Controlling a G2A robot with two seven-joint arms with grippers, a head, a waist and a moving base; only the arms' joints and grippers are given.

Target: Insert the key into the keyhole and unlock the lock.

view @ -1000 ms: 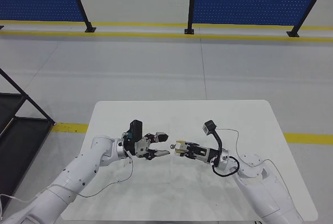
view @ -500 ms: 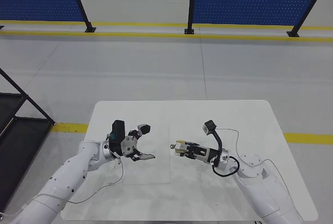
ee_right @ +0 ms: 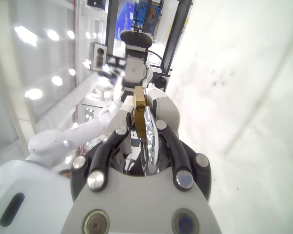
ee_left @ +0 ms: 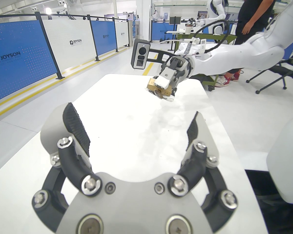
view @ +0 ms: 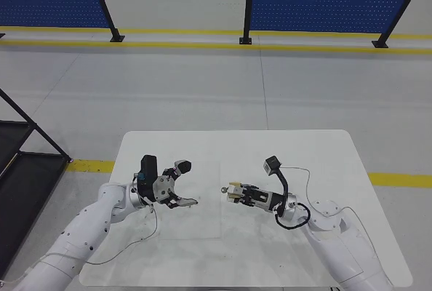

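Plainly: right claw [ee_left: 164, 86] clamps brass lock [ee_left: 151, 83] (shiny key [ee_left: 158, 93] inserted); left claw [ee_left: 133, 113] wide, empty.

left gripper [view: 188, 184] spread wide over the tabletop [view: 332, 153] middle, right gripper [view: 238, 193] facing it, clamped on the lock [view: 232, 191], gap between

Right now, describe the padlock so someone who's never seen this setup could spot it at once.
Start at the white table; two arms face each other over its middle. The padlock is the small brass block clamped in the right gripper, held above the tabletop. It is the only gold-coloured thing there; the left gripper facing it is open and empty.
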